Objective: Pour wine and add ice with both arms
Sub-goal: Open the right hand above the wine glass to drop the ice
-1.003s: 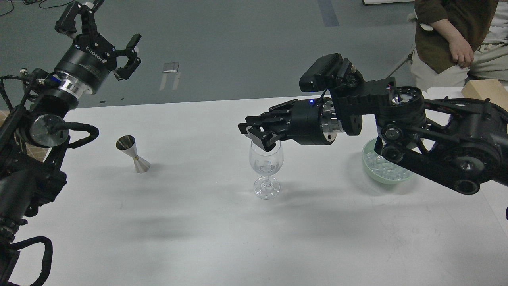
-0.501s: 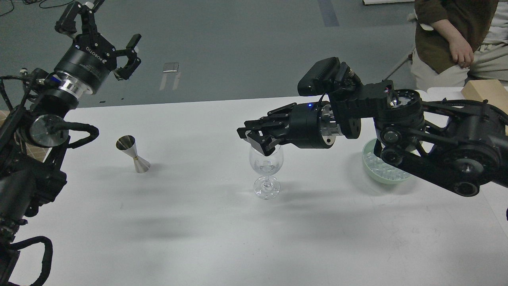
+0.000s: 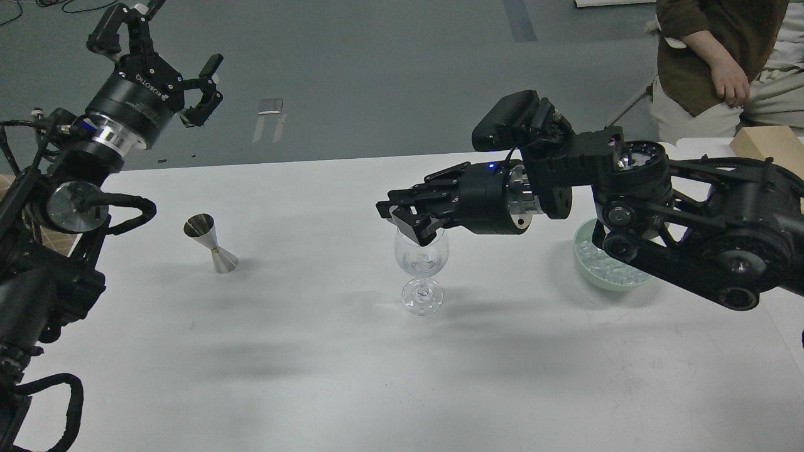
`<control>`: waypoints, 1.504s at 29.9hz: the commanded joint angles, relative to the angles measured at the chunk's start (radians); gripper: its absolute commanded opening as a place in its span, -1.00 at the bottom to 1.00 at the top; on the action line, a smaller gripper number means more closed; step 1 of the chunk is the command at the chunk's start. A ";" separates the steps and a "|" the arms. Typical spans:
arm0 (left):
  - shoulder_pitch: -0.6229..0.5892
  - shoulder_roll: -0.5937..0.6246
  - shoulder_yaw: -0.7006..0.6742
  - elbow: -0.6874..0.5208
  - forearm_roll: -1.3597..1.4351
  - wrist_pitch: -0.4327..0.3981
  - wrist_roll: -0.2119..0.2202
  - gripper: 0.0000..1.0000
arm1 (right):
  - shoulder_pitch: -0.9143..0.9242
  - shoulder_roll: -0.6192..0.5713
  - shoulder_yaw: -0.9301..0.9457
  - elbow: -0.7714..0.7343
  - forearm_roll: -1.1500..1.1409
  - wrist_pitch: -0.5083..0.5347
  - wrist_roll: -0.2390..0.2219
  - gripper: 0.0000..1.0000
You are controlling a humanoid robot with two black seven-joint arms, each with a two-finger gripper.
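Note:
A clear stemmed wine glass (image 3: 422,263) stands mid-table, with a few small clear ice pieces (image 3: 424,259) in its bowl. My right gripper (image 3: 407,218) reaches in from the right and hovers just over the glass rim. Its fingers are drawn together and nothing shows between them. A pale green bowl (image 3: 587,271) holding several ice cubes (image 3: 606,267) sits behind my right arm, partly hidden by it. My left gripper (image 3: 164,47) is raised high at the far left, open and empty. No wine bottle is in view.
A steel jigger (image 3: 211,243) stands on the white table (image 3: 314,351) left of the glass. A person (image 3: 716,56) stands at the far right behind the table. A wooden box (image 3: 769,145) sits at the right edge.
My right gripper has stayed just above the rim of the glass. The left arm has not moved.

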 commanded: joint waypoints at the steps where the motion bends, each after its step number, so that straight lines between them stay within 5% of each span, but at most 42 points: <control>1: 0.000 0.000 0.000 0.000 0.000 0.000 0.000 0.95 | 0.000 -0.002 -0.002 -0.003 -0.002 0.000 0.000 -0.76; 36: 0.000 0.000 -0.001 0.000 0.000 0.000 0.000 0.95 | -0.014 -0.023 0.000 0.000 0.000 0.000 0.000 -0.71; 38: 0.000 0.000 -0.001 0.000 0.000 0.000 0.000 0.95 | -0.015 -0.023 0.000 0.000 0.000 0.000 -0.002 -0.54; 40: -0.001 0.000 -0.001 0.000 0.000 0.000 0.000 0.95 | -0.022 -0.015 0.008 -0.003 -0.002 0.000 -0.002 0.14; 42: -0.001 0.000 -0.001 0.000 0.000 0.000 0.000 0.95 | -0.025 -0.011 0.014 -0.004 -0.002 0.000 -0.002 0.44; 45: 0.000 0.000 -0.003 0.000 -0.002 0.000 0.000 0.95 | -0.025 -0.011 0.015 -0.004 0.000 0.000 -0.002 0.60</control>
